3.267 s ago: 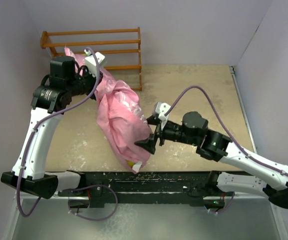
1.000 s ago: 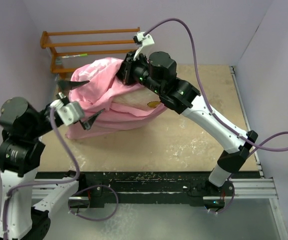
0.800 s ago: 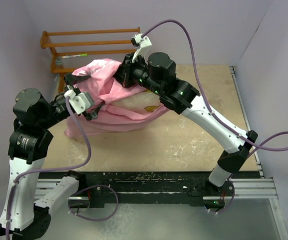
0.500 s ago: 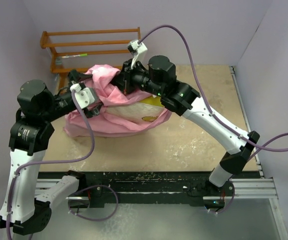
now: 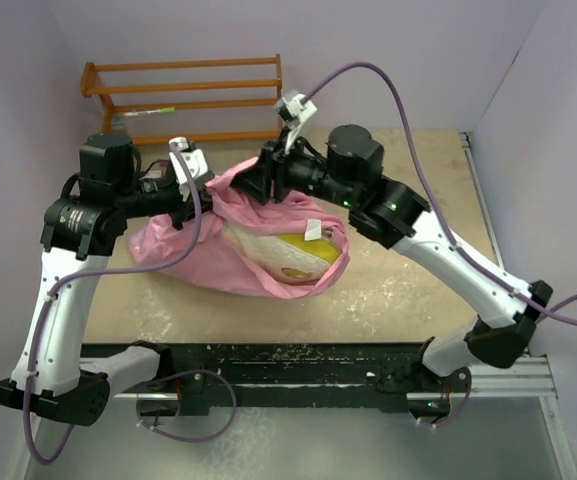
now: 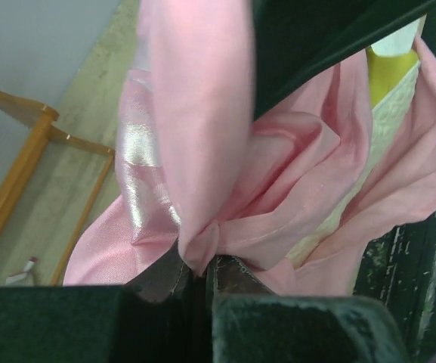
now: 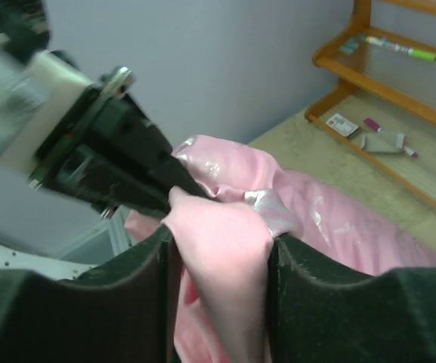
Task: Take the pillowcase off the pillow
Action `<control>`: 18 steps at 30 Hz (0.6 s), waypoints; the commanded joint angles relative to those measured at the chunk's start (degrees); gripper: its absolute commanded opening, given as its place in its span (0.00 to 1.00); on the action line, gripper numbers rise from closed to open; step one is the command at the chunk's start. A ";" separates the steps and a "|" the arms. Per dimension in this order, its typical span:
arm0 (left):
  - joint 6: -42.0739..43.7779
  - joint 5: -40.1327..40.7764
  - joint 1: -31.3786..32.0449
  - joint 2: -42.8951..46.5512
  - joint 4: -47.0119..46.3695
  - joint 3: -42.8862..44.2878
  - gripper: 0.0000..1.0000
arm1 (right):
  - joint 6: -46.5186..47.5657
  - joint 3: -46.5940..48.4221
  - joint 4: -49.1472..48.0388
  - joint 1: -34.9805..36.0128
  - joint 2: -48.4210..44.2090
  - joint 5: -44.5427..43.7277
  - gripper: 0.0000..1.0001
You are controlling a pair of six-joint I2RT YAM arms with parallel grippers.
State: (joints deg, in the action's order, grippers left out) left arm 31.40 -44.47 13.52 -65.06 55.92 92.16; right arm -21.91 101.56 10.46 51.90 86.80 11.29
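Pale lavender walls surround a tan surface (image 5: 408,270), with a wooden rack (image 5: 198,90) at the back. Mid-surface lies the pink pillowcase (image 5: 203,265), its top bunched upward. The cream pillow (image 5: 278,248), edged in yellow, shows through the opening. The left jaws are clenched on a pink fold; the right jaws are opening around another fold just beside them.

The left arm (image 5: 53,310) and right arm (image 5: 448,255) pair white shells on the long links with black, rounded joint housings. A purple cable (image 5: 363,66) trails from each white wrist mount (image 5: 290,107) (small, angular). The left gripper (image 6: 199,276) and right gripper (image 7: 221,249) have matte black jaws.
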 commanded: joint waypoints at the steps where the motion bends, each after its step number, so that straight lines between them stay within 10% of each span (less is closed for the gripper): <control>1: -12.79 2.48 -0.33 -0.49 -4.67 0.03 0.00 | 4.83 -5.80 -10.90 -0.13 -10.45 -3.47 0.52; 10: -28.19 11.18 -0.42 -5.51 -6.85 5.07 0.00 | 14.43 -28.33 -14.06 0.51 -31.85 -5.50 0.76; 18: -31.73 11.56 -0.51 -9.33 -6.27 11.40 0.00 | 23.56 -33.65 -6.63 11.56 -31.75 -10.65 0.72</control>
State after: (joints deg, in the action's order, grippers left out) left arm 3.44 -34.17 13.52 -74.70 53.82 99.46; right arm -5.74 66.11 -0.71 59.02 49.65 6.02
